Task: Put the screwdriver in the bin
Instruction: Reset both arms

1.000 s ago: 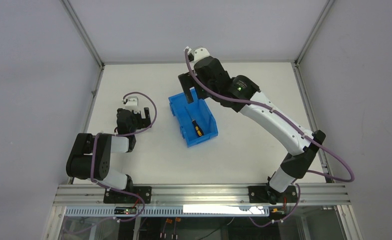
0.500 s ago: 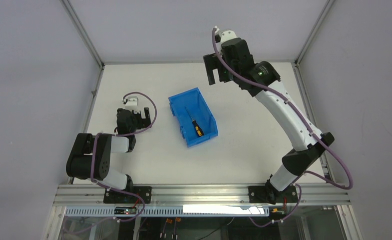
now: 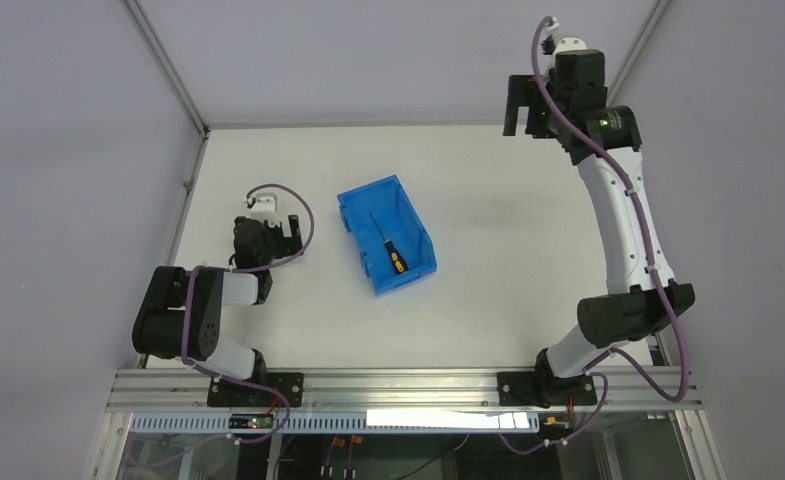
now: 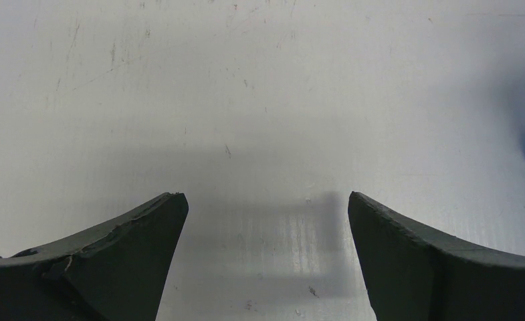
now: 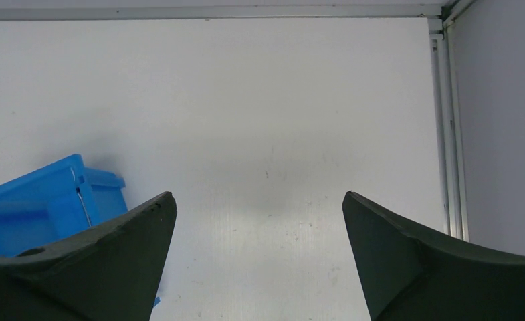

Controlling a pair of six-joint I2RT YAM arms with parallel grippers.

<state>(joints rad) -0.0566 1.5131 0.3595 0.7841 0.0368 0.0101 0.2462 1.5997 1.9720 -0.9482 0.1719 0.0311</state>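
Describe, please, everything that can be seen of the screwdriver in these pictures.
The screwdriver is small, with a thin, dark, metal-looking shaft and a thicker handle in black and orange-yellow. It lies on the floor of the blue bin, roughly along the bin's length, with the shaft pointing toward the far end and the handle toward the near end. It appears to touch only the bin; nothing holds it. The shape of the tip is too small to tell.

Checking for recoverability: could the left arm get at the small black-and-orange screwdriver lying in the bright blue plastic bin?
Probably yes, from above. The left arm's fingers are open, bare table lies between them and the bin, and the screwdriver lies uncovered inside. Its walls would block a sideways reach.
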